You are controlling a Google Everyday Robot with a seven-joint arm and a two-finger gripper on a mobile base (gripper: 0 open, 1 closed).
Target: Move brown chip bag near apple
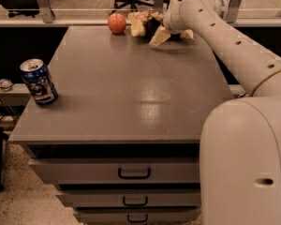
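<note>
One apple (116, 23), one brown chip bag (141, 23) beside it, one soda can (39, 82) well apart; tool (164, 26) at the bag, grip cannot tell

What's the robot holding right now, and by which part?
Cannot tell whether it is holding anything; if it is, it would be the brown chip bag, by its right end, where the end effector meets it beside the apple; the contact itself is hidden.

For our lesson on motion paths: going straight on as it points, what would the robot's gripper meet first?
Probably the crinkled brown chip bag, against the gripper at the table's far edge; beyond it, the small red-orange apple. Depth is unclear.
</note>
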